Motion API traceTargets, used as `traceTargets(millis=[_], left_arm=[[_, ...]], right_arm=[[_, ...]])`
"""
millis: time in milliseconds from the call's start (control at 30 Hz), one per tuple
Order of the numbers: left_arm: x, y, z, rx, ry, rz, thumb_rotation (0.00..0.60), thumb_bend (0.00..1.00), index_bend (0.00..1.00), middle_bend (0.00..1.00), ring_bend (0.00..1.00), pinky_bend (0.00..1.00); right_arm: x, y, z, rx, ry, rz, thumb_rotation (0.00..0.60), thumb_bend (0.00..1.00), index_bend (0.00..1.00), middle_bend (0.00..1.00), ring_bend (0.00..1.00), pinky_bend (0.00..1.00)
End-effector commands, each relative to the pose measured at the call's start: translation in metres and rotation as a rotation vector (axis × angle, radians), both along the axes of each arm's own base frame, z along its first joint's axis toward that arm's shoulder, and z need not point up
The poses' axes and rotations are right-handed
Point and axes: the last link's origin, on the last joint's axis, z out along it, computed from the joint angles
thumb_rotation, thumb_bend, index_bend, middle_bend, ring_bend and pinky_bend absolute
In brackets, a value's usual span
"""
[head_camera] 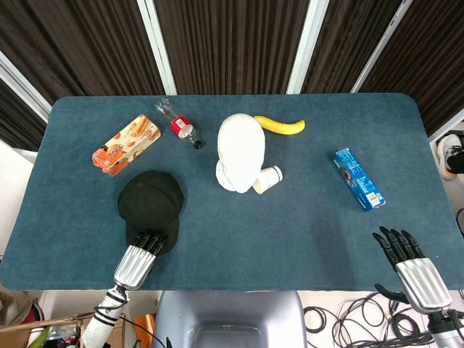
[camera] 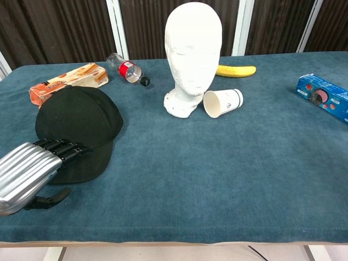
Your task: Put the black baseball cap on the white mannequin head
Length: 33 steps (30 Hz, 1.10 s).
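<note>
Black baseball cap (head_camera: 150,204) lies flat, brim toward the table's near edge under left hand (head_camera: 138,259) fingers (camera: 65,148); grasp unclear.

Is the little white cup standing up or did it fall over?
Fallen over: the paper cup lies sideways, mouth facing us, beside the mannequin head.

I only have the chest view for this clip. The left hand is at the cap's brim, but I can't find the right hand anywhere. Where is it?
Observer: In the head view the right hand is over the table's near right corner, fingers apart, holding nothing.
Operator: What lies nearest it?
Observer: The blue snack pack, further in on the right; the hand is apart from it.
Operator: From above, does the left hand cover the cap?
Observer: Only the brim edge: the left hand's fingers lie on the near brim of the black cap, crown uncovered.
</note>
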Motion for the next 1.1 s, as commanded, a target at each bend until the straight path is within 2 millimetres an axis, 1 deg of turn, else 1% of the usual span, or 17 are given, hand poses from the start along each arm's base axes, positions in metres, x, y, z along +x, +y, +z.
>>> traceTargets(millis=[33,167,400,567,667,767,800,867,967,1033,1100], left_arm=[[0.0,0.0,-0.001,-0.006,0.008,0.004,0.6,0.34,0.23,0.24,0.22,0.31],[0.0,0.002,-0.002,0.009,0.025,-0.001,0.6,0.34,0.23,0.25,0.23,0.31],[-0.009,0.01,-0.008,0.047,0.076,0.008,0.6,0.35,0.25,0.27,0.25,0.32],[-0.013,0.017,-0.008,0.126,0.149,-0.036,0.6,0.35,0.29,0.31,0.28,0.34],[-0.015,0.023,-0.008,0.161,0.181,-0.064,0.6,0.34,0.32,0.36,0.32,0.38],[-0.015,0.031,-0.006,0.205,0.197,-0.103,0.6,0.35,0.41,0.45,0.41,0.48],[-0.016,0.033,-0.005,0.218,0.204,-0.113,0.6,0.36,0.46,0.5,0.45,0.53],[-0.016,0.039,-0.002,0.24,0.206,-0.129,0.6,0.38,0.53,0.56,0.51,0.59],[-0.016,0.045,0.001,0.248,0.188,-0.154,0.6,0.45,0.65,0.67,0.62,0.68],[-0.014,0.048,0.005,0.257,0.164,-0.176,0.6,0.48,0.7,0.72,0.67,0.72],[-0.009,0.051,0.013,0.289,0.148,-0.222,0.6,0.49,0.71,0.73,0.69,0.74]], right_arm=[[0.0,0.001,0.0,0.003,-0.003,-0.002,0.6,0.08,0.0,0.0,0.0,0.0],[0.001,0.001,0.0,0.002,-0.005,0.004,0.6,0.08,0.0,0.0,0.0,0.0],[0.0,0.005,0.003,-0.002,-0.009,0.007,0.6,0.08,0.0,0.0,0.0,0.0],[0.0,0.006,0.005,-0.004,-0.015,0.015,0.6,0.08,0.0,0.0,0.0,0.0],[0.0,0.006,0.005,-0.006,-0.018,0.014,0.6,0.08,0.0,0.0,0.0,0.0],[0.0,0.005,0.005,-0.003,-0.018,0.014,0.6,0.08,0.0,0.0,0.0,0.0],[0.0,0.005,0.005,-0.003,-0.018,0.014,0.6,0.08,0.0,0.0,0.0,0.0],[0.0,0.005,0.006,-0.004,-0.02,0.014,0.6,0.08,0.0,0.0,0.0,0.0],[0.0,0.005,0.007,-0.006,-0.023,0.011,0.6,0.08,0.0,0.0,0.0,0.0],[0.0,0.004,0.007,-0.004,-0.024,0.011,0.6,0.08,0.0,0.0,0.0,0.0],[-0.001,0.004,0.007,-0.002,-0.022,0.01,0.6,0.08,0.0,0.0,0.0,0.0]])
